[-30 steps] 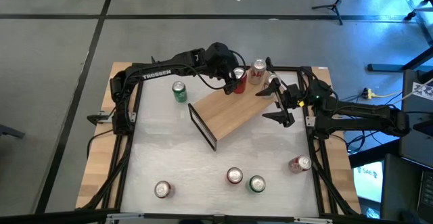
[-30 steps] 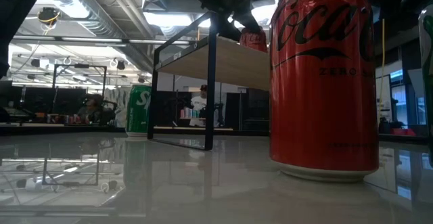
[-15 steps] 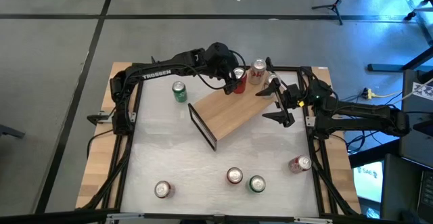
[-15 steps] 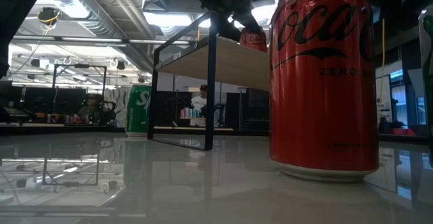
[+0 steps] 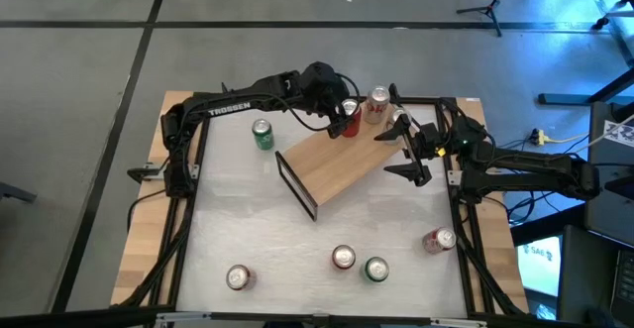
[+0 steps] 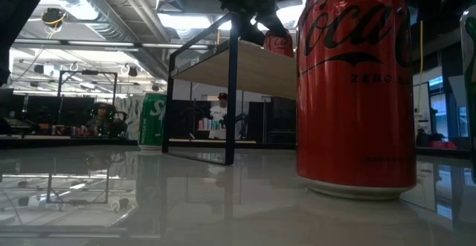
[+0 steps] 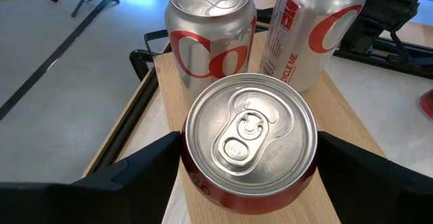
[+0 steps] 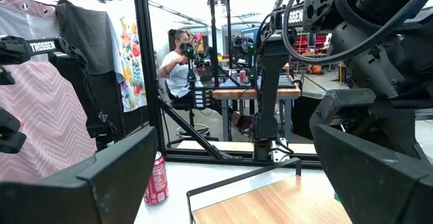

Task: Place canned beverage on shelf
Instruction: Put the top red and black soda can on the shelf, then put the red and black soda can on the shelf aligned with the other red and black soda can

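Observation:
The shelf (image 5: 342,164) is a light-wood plank with black frame ends, standing aslant at the table's far middle. My left gripper (image 5: 347,118) is over its far end, shut on a red can (image 7: 250,143). Two silver-and-red cans (image 7: 211,31) (image 7: 314,28) stand on the plank just beyond it. The red can also shows on the plank in the low view (image 6: 279,44). My right gripper (image 5: 388,154) hangs open and empty at the shelf's right end. My left gripper pinches the red can by its side wall just below the top rim (image 7: 193,173), one finger (image 7: 135,176) on each side. The fingers come from above, slanting toward the table's right. The can is upright over the plank; whether its base rests on the wood I cannot tell.
A green can (image 5: 262,134) stands on the table left of the shelf. Several more cans stand near the table's near edge (image 5: 343,258) (image 5: 375,269) (image 5: 237,277), and one is at the right edge (image 5: 438,240). A red can (image 6: 355,90) stands close before the low camera.

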Controlling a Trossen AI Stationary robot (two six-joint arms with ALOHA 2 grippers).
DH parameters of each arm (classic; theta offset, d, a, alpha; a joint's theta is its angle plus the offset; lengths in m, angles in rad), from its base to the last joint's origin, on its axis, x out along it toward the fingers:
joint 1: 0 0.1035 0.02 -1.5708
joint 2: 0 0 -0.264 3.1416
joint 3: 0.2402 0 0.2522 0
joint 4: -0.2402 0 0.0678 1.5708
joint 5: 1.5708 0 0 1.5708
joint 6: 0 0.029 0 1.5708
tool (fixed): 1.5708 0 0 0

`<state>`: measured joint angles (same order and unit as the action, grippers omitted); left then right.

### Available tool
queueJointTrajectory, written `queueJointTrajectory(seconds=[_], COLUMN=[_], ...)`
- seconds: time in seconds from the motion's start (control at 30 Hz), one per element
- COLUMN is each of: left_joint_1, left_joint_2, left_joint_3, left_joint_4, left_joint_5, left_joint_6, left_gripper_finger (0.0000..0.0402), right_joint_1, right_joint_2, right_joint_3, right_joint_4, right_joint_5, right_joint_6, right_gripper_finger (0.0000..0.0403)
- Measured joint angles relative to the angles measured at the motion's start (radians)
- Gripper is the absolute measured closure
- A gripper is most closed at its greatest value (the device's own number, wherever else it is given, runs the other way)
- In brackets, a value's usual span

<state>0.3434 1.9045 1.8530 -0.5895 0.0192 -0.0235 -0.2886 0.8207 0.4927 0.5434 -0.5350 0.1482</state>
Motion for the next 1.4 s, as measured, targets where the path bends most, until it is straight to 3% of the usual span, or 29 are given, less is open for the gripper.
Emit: queueJointTrajectory(seconds=[0.23, 0.67, 0.93, 1.27, 1.4], left_joint_1=[-0.003, -0.004, -0.004, -0.016, -0.041], left_joint_2=[0.0, 0.0, -0.013, -0.115, -0.16], left_joint_3=[-0.001, -0.001, -0.001, -0.001, -0.001], left_joint_4=[0.003, 0.006, 0.005, -0.011, -0.031], left_joint_5=[-0.002, -0.002, 0.007, 0.009, 0.009], left_joint_6=[0.006, 0.006, 0.008, 0.06, 0.063], left_gripper_finger=[0.0086, 0.0021, 0.002, 0.002, 0.0021], right_joint_1=[0.0, 0.0, 0.0, 0.002, 0.03], right_joint_2=[0.0, 0.0, 0.0, -0.001, 0.0], right_joint_3=[0.0, 0.0, 0.0, 0.001, 0.047], right_joint_4=[0.0, 0.0, 0.001, 0.047, -0.027], right_joint_5=[0.0, 0.0, 0.0, -0.002, -0.016], right_joint_6=[0.0, 0.0, 0.0, 0.0, -0.009], right_gripper_finger=[0.0011, 0.0011, 0.0011, 0.0011, 0.001])
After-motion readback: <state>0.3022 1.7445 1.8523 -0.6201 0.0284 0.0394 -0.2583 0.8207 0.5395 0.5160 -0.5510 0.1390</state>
